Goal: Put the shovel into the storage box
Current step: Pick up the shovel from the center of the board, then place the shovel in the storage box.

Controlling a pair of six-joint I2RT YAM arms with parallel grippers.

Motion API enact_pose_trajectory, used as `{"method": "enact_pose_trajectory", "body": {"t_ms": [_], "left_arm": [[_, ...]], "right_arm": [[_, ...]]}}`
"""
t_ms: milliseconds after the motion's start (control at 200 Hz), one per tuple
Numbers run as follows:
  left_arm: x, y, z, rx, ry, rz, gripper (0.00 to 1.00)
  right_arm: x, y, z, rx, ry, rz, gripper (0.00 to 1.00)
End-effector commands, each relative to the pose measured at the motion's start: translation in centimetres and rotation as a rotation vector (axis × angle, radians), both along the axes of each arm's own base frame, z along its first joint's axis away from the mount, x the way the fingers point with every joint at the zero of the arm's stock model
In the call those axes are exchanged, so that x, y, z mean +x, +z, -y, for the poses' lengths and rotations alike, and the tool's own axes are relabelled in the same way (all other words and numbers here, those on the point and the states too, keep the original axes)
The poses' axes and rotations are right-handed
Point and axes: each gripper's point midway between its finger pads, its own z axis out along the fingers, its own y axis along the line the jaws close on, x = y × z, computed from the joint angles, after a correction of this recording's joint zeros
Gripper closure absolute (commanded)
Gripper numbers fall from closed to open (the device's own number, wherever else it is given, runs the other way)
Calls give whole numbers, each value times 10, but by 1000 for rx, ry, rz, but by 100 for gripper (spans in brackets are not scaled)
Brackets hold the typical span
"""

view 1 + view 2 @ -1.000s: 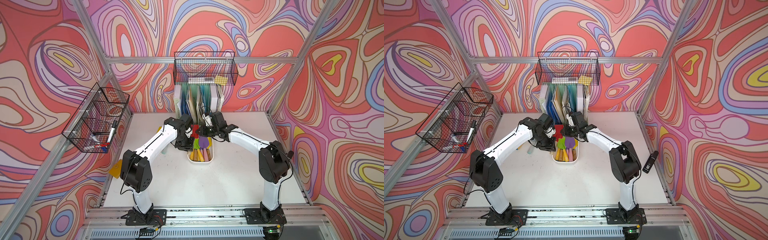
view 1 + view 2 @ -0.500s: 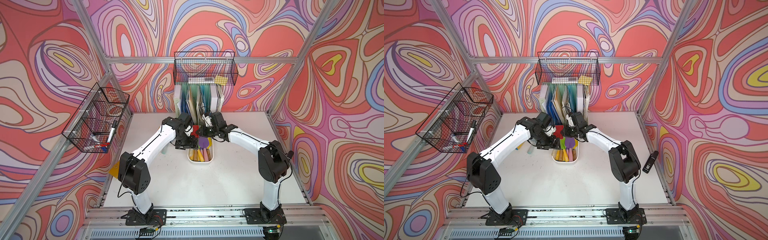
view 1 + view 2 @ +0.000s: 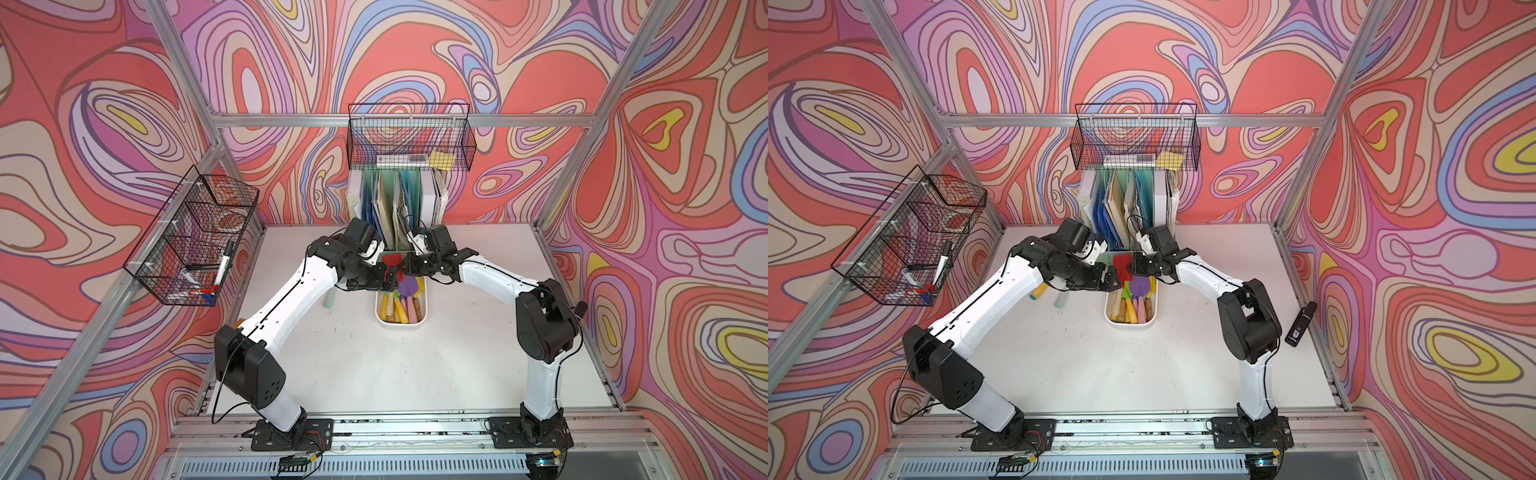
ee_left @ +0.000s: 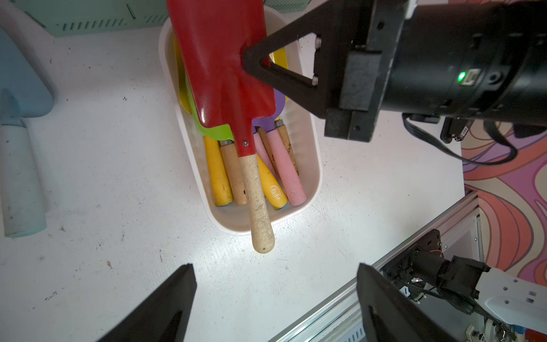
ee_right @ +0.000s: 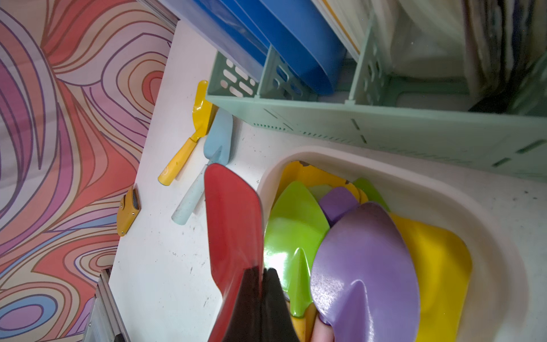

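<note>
**A:** What is the red shovel (image 4: 225,74) made of?

**B:** It has a glossy enamelled blade, flat and squarish with rounded corners. The handle is bare pale wood with a rounded end, and one screw sits at the socket.

**A:** Where is it?

**B:** It is lengthwise over the storage box (image 4: 312,160), not lying in it. In the left wrist view the handle's end shows past the box's short rim. The right pincer (image 5: 262,271) pinches one long edge of the blade. The left pincer (image 4: 273,266) is spread wide, grips nothing and is clear of the handle.

**A:** And the box?

**B:** It is shallow matte white plastic with rounded corners and a thick rim. It sits on a scuffed, speckled white tabletop (image 4: 118,177).

**A:** Counts?

**B:** One red shovel. In the box, shiny lime-green, purple and yellow blades overlap. I make out two yellow handles, a pink one and a wooden one, but I cannot tell the total. Two more lie on the tabletop near the mint-green file holder (image 5: 355,130): a yellow shovel (image 5: 200,112) and a pale blue shovel (image 5: 220,139). There are two black mesh baskets, a back wire basket (image 3: 409,141) and a side wire basket (image 3: 195,245).
</note>
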Motion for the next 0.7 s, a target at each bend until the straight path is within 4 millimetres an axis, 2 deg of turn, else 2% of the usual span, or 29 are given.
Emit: {"method": "enact_pose_trajectory", "body": {"t_ms": [0,285,696], "left_arm": [[1,2,2,-4,-20,25,8],[-1,9,-1,-9,-20,59,5],[-2,11,0,-15,-26,62,5]], "right_arm": [[-1,-20,-4,-6,24,-19,100],[7,-44,0,-16,10,-38,100],[17,-59,1,-13,-2,-43,100]]}}
